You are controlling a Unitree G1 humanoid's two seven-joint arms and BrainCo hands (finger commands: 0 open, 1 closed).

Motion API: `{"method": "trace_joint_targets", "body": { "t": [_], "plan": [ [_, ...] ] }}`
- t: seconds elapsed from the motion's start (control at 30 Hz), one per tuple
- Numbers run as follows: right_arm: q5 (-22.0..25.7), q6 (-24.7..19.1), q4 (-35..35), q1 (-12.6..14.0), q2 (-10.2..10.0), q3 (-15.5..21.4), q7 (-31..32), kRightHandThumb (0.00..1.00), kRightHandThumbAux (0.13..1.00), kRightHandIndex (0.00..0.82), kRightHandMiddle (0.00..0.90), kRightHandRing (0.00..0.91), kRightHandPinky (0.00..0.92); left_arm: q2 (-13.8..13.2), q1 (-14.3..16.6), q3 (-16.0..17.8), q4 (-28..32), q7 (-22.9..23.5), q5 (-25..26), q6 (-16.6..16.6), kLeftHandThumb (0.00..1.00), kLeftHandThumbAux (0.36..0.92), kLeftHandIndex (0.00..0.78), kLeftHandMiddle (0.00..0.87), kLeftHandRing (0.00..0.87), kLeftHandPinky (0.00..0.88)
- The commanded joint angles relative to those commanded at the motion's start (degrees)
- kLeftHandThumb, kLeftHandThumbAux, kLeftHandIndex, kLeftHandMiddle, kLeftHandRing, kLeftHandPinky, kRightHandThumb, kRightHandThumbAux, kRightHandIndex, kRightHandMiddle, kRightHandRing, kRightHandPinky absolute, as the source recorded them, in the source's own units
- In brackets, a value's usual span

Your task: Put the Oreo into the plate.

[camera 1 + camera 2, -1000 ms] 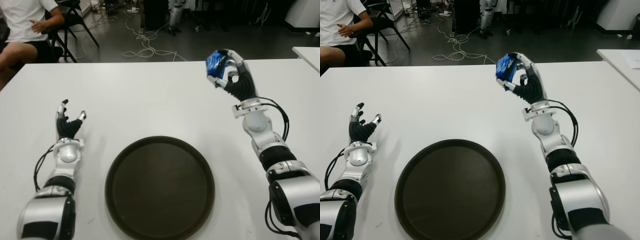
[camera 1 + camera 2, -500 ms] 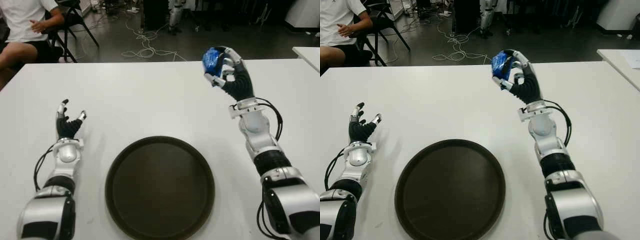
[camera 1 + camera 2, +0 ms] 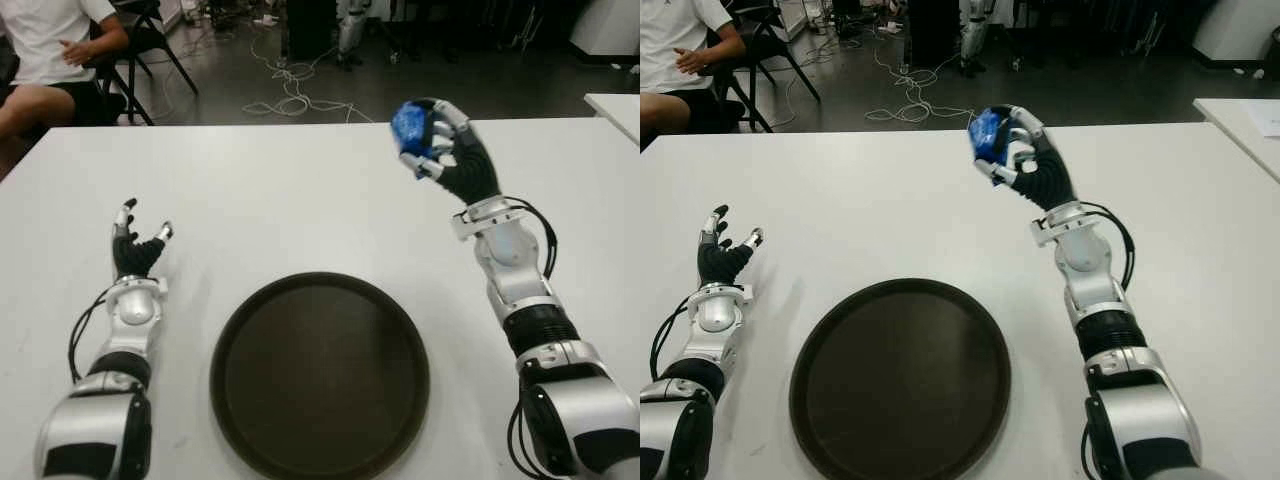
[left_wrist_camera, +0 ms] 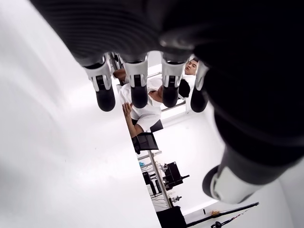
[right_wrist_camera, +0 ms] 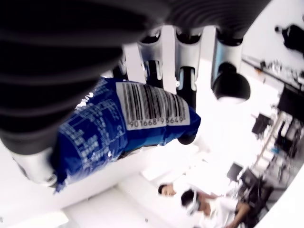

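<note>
My right hand [image 3: 432, 135] is raised above the far right part of the white table [image 3: 300, 200], fingers curled around a blue Oreo packet [image 3: 408, 124]. The right wrist view shows the packet [image 5: 123, 128] with its barcode pressed between thumb and fingers. A round dark brown plate [image 3: 320, 375] lies on the table near its front edge, to the left of and nearer than that hand. My left hand [image 3: 135, 240] shows at the left of the plate, fingers spread and holding nothing, as the left wrist view confirms.
A person in a white shirt [image 3: 55, 50] sits on a chair beyond the table's far left corner. Cables [image 3: 290, 90] trail on the floor behind the table. Another white table's corner [image 3: 615, 105] shows at far right.
My right hand has carried the Oreo packet leftwards, towards the middle of the table, staying raised. The left hand and the plate have not moved.
</note>
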State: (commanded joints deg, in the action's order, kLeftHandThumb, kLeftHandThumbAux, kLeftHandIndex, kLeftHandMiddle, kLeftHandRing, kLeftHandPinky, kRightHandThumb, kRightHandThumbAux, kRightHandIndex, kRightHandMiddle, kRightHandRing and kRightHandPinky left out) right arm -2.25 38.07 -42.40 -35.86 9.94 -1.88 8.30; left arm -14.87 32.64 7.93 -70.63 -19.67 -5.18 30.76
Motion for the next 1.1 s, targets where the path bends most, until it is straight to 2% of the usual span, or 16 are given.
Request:
{"method": "trace_joint_targets", "body": {
  "t": [0.27,0.4,0.6,0.73,0.83,0.93,1.1],
  "plan": [
    [-0.77,0.31,-0.97,-0.25,-0.13,0.0,2.11,0.712,0.712,0.442,0.846,0.85,0.85,-0.1,0.06,-0.32,-0.14,-0.52,-0.5,-0.16,0.0,0.732,0.039,0.053,0.032,0.019],
    [-0.64,-1.85,2.79,1.01,-0.4,-0.86,3.97,0.711,0.712,0.442,0.844,0.846,0.843,-0.2,0.13,-0.47,-0.18,-0.37,-0.7,-0.25,0.0,0.732,0.037,0.048,0.027,0.017],
    [2.36,-7.81,6.61,1.96,0.55,-1.84,12.27,0.712,0.711,0.442,0.843,0.847,0.846,-0.18,0.12,-0.42,-0.13,-0.54,-0.77,-0.21,0.0,0.728,0.038,0.048,0.025,0.014],
    [3.77,-10.48,10.61,3.89,0.34,-3.17,17.02,0.714,0.71,0.442,0.846,0.852,0.851,-0.25,0.1,-0.62,-0.14,-1.07,-1.11,-0.23,0.0,0.727,0.041,0.054,0.031,0.018],
    [4.63,-11.51,12.63,4.73,0.71,-3.61,19.67,0.714,0.709,0.443,0.85,0.858,0.859,-0.24,0.09,-0.66,-0.11,-1.23,-1.17,-0.23,0.0,0.714,0.04,0.054,0.032,0.014],
    [5.55,-12.46,15.79,5.68,1.93,-4.49,23.78,0.714,0.708,0.443,0.857,0.868,0.877,-0.11,0.15,-0.55,-0.06,-1.05,-0.94,-0.1,0.0,0.703,0.04,0.055,0.033,0.021],
    [6.31,-13.56,18.06,6.49,2.34,-4.79,26.35,0.714,0.707,0.443,0.859,0.872,0.882,-0.16,0.23,-0.7,-0.1,-1.14,-1.12,-0.11,0.0,0.701,0.04,0.055,0.033,0.021]
  ]
}}
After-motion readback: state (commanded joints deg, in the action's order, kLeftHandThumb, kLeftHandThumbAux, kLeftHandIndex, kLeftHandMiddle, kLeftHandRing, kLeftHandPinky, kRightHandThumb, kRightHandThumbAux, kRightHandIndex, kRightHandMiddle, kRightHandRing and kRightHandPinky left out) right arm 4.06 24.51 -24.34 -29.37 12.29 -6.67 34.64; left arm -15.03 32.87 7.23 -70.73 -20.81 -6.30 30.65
